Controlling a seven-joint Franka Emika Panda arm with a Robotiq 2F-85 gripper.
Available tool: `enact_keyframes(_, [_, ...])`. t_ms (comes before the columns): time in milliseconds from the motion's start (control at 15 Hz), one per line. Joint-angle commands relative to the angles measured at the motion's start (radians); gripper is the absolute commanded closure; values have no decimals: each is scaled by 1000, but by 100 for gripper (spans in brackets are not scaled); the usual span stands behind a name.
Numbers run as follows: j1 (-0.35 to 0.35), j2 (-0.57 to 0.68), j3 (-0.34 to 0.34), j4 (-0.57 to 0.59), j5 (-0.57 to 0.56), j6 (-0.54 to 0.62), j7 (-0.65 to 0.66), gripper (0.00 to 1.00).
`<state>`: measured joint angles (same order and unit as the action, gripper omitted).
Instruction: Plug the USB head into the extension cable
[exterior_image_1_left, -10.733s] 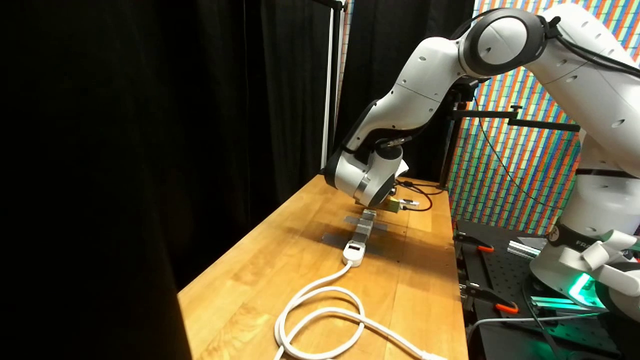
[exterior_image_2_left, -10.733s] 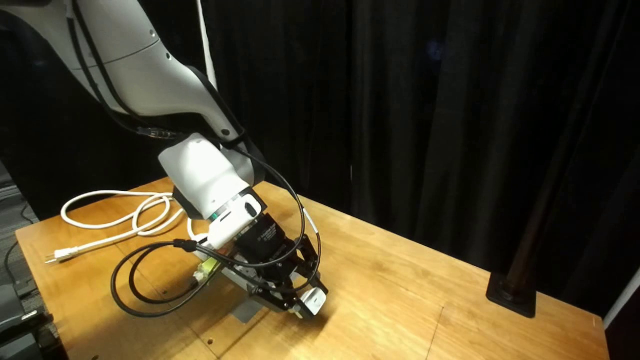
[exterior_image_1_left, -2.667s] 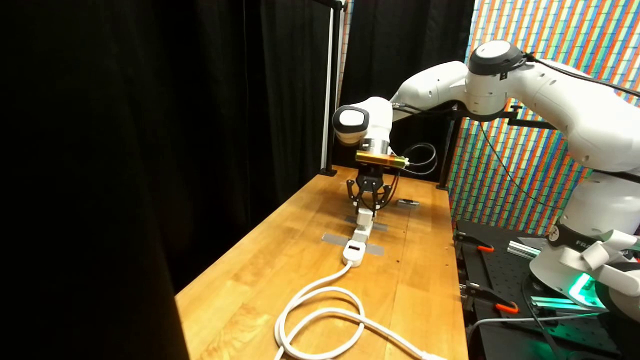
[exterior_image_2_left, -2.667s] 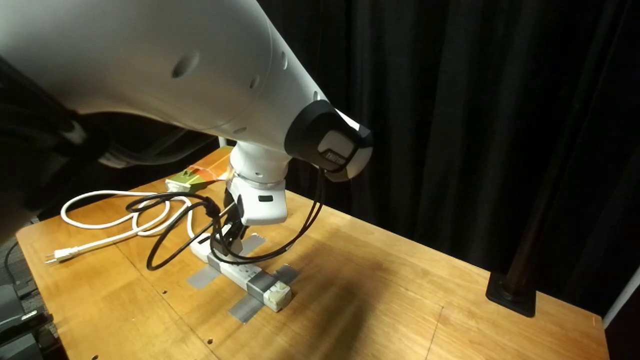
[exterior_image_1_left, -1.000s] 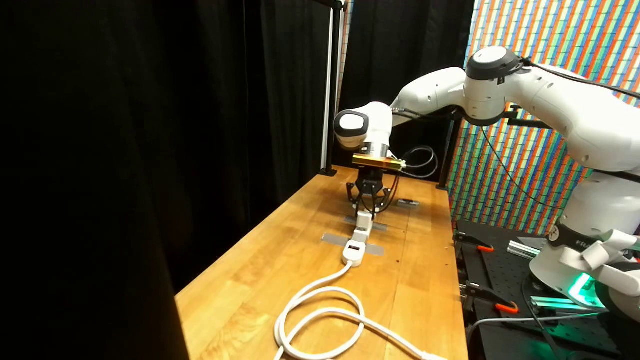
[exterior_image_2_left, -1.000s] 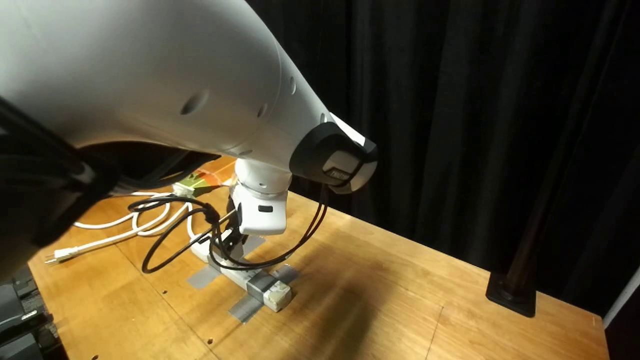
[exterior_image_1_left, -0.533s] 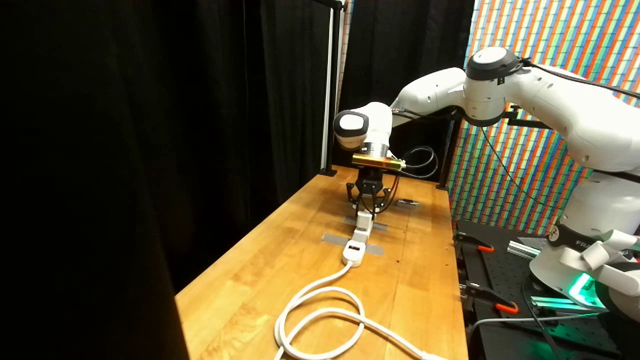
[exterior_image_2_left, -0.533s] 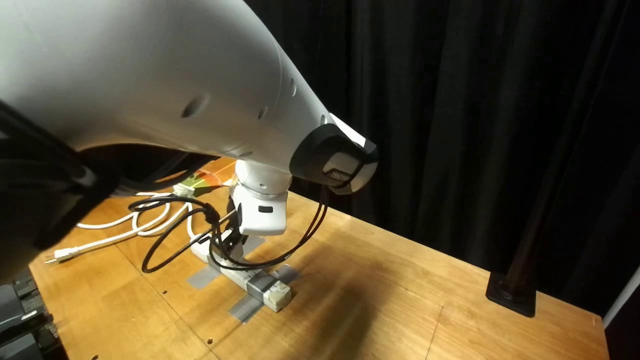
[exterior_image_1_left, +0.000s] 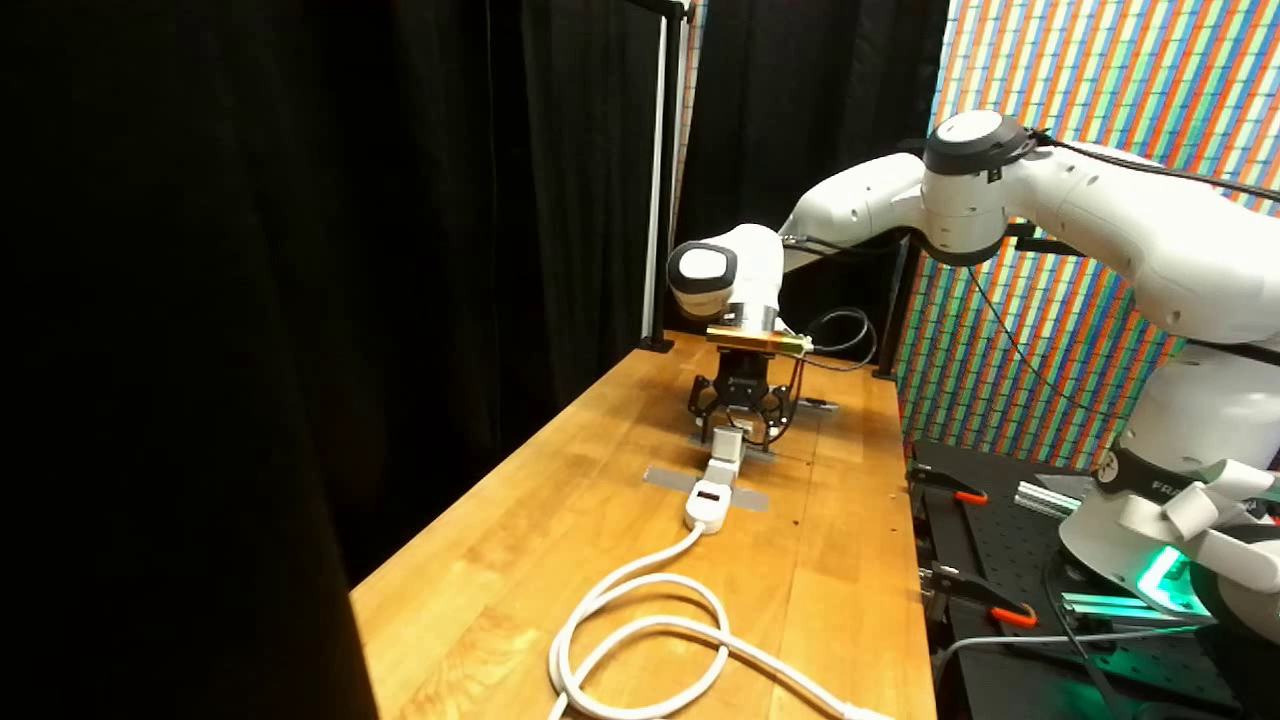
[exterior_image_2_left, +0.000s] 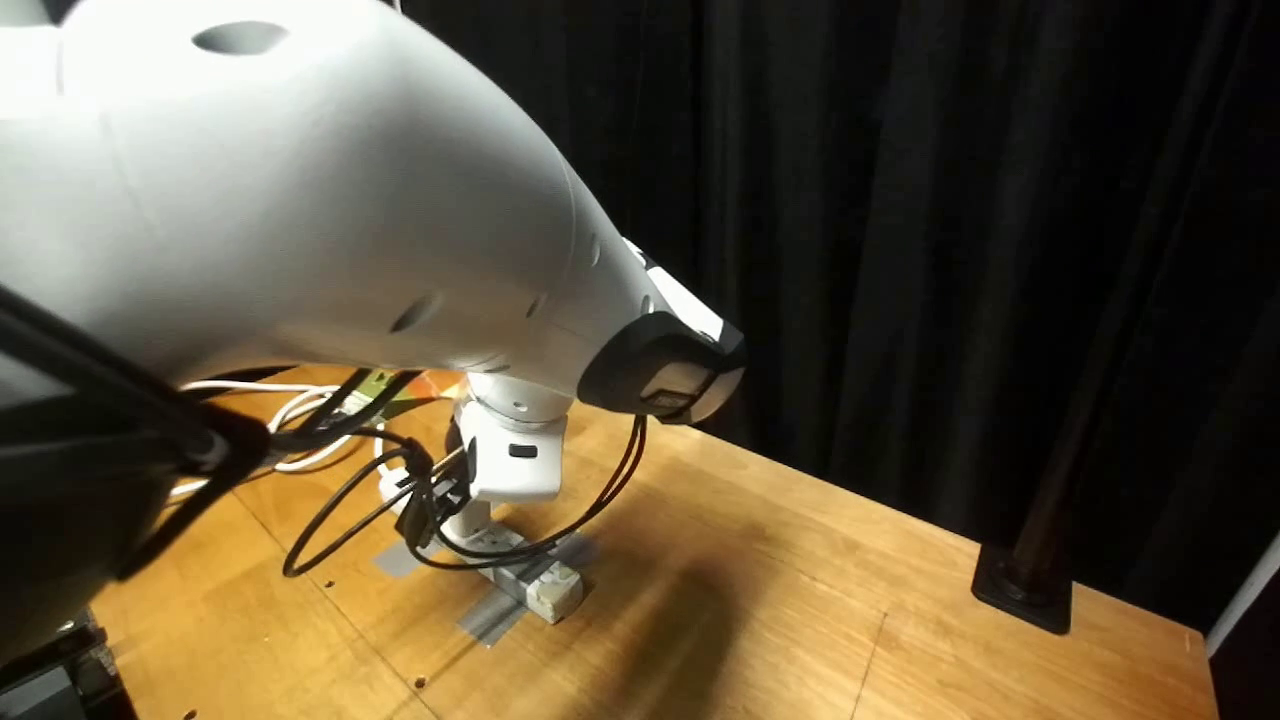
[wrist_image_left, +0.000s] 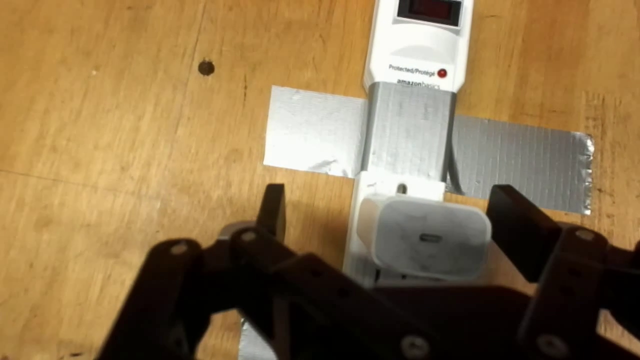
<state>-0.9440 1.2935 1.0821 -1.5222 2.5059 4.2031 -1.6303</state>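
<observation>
As the USB head (wrist_image_left: 427, 237) stands on the extension cable (wrist_image_left: 417, 45), the tool (wrist_image_left: 390, 210) — spread wide, empty — straddles it.

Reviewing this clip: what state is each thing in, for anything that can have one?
fingers: spread open, USB head between them
USB head: ungripped, upright on the extension cable; fully seated or not, cannot tell
extension cable: taped to the table
cord: looped on the table
duct tape: stuck down across the extension cable
indicator light: red; lit or not, cannot tell
switch: on or off, cannot tell
base light: glowing green
</observation>
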Motion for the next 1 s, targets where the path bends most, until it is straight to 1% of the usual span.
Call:
enact_keyframes(0, [14, -94, -5, -25, 10, 6, -2, 0])
enact_keyframes(267, [72, -248, -35, -53, -1, 21, 41, 0])
enact_keyframes(333, [94, -279, -43, -53, 0, 30, 46, 5])
enact_keyframes(400, [123, -306, -63, -46, 1, 45, 56, 27])
enact_keyframes(467, [151, -331, -85, -49, -2, 47, 63, 29])
enact_keyframes(533, [165, -355, -106, -81, 1, 18, 69, 30])
enact_keyframes(733, [257, -393, -191, -50, 4, 29, 66, 56])
enact_keyframes(867, [307, -397, -251, -40, 13, 31, 51, 69])
enact_keyframes(933, [329, -396, -278, -30, 17, 31, 38, 78])
